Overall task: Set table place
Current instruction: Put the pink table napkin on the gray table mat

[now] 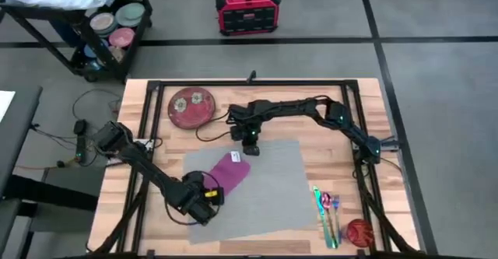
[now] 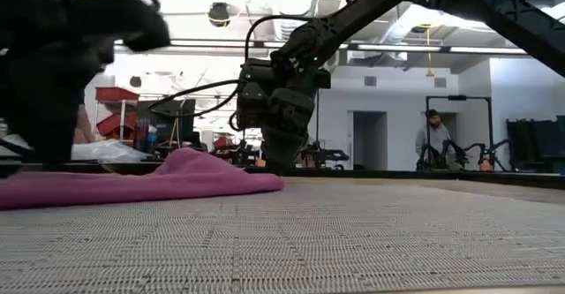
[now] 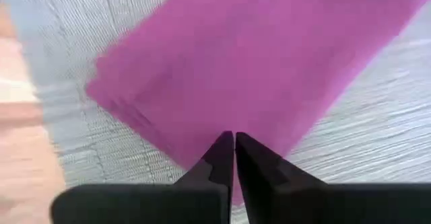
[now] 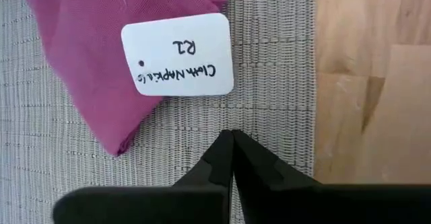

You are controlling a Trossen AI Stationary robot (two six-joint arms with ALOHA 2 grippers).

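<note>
The grey placemat lies flat on the wooden table. A purple cloth napkin lies on the mat's left part, with a white paper tag at its far end. My left gripper is shut, its tips over the napkin's near end. My right gripper is shut and stands over the mat near its far edge, just beyond the tag. A red plate rests on the table at the far left, off the mat. My left gripper's shut fingertips come slanting down onto the napkin's near end, which lies flat on the mat; whether any cloth is between them I cannot tell. My right gripper points down at the bare mat beside the tag; whether it touches, I cannot tell.
Cutlery lies on the table right of the mat, with a red round thing at the near right corner. A black bar runs along the table's far edge. A person stands far off in the room.
</note>
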